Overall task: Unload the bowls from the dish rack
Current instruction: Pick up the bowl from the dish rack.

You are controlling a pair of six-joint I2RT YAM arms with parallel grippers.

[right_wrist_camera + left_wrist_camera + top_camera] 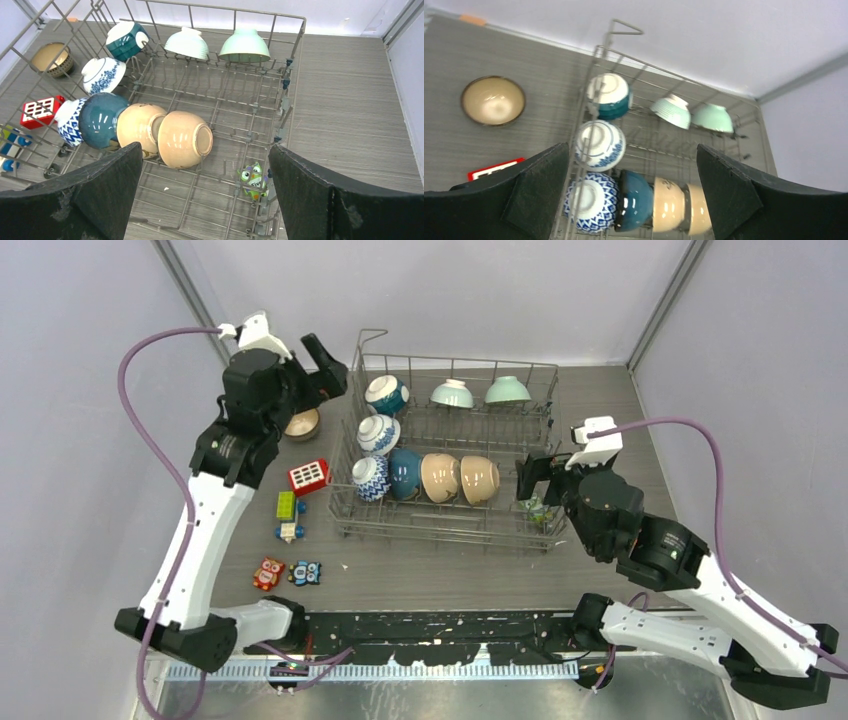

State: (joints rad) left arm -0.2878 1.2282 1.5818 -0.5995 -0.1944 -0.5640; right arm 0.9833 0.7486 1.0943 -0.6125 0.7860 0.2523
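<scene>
Left tool [632, 150]: fingers spread wide and empty, hanging over the rack's 10 o'clock corner.
Right tool [205, 146]: also wide open and empty, at the rack's 4 o'clock edge, facing in.
Dish rack [440, 530]: mid-bench [420, 580], with eight bowls on edge among the tines.
Left column, 12 to 6 o'clock: teal-and-white bowl [386, 394], blue-and-white bowl [378, 434], zigzag bowl [369, 479].
Near row: dark teal bowl [404, 474], then two beige bowls [459, 478].
Far row: two mint bowls [480, 392].
Unloaded: brown bowl [302, 424] upright on the bench, at the rack's 9 o'clock.
Step in hand: probably the left tool's reach for the teal-and-white bowl, the nearest one.
Doing it well: put one finger inside the rim and one outside. Lift straight up clear of the tines before swinging toward 9 o'clock. Set it beside the brown bowl, short of the red block [308, 476].
Left arm: stretched far forward, wrist nearly level.
Right arm: folded low, elbow at 5 o'clock.
</scene>
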